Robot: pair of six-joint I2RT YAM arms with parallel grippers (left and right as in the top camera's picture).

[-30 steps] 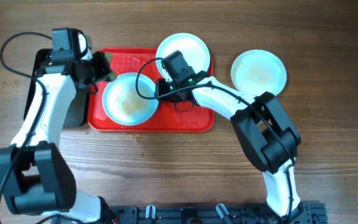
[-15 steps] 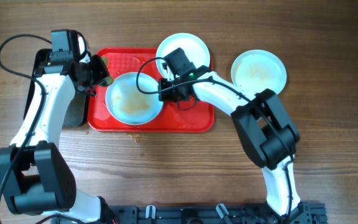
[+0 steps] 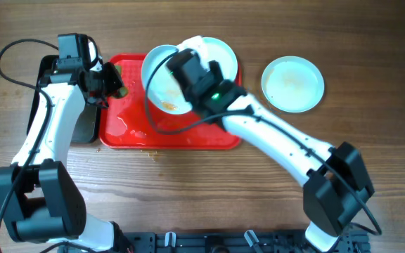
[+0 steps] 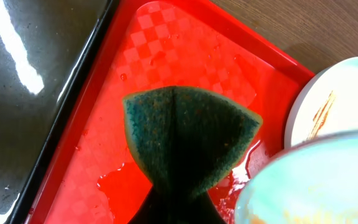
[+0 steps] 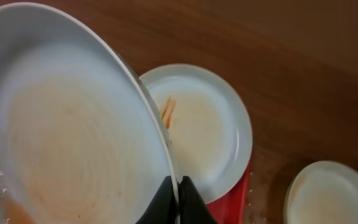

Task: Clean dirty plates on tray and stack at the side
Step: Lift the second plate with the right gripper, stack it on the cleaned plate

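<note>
My right gripper (image 3: 183,76) (image 5: 178,193) is shut on the rim of a white plate (image 3: 162,77) (image 5: 67,124) and holds it tilted above the red tray (image 3: 209,137). Orange-brown sauce lies at the plate's low edge. A second plate (image 3: 220,55) (image 5: 207,127) with an orange streak rests on the tray's far right corner. A third plate (image 3: 292,83) (image 5: 334,193) lies on the table to the right. My left gripper (image 3: 111,83) is shut on a dark green sponge (image 4: 188,134) over the tray's wet left end (image 4: 166,50).
A black rectangular pan (image 3: 44,70) (image 4: 23,93) holding water sits against the tray's left side. Water pools on the tray's left part (image 3: 129,126). Small crumbs lie on the wood in front of the tray (image 3: 150,151).
My right gripper lifted the plate off the tray and tipped it up, moving it back and right over the second plate. The left arm and sponge have barely moved.
</note>
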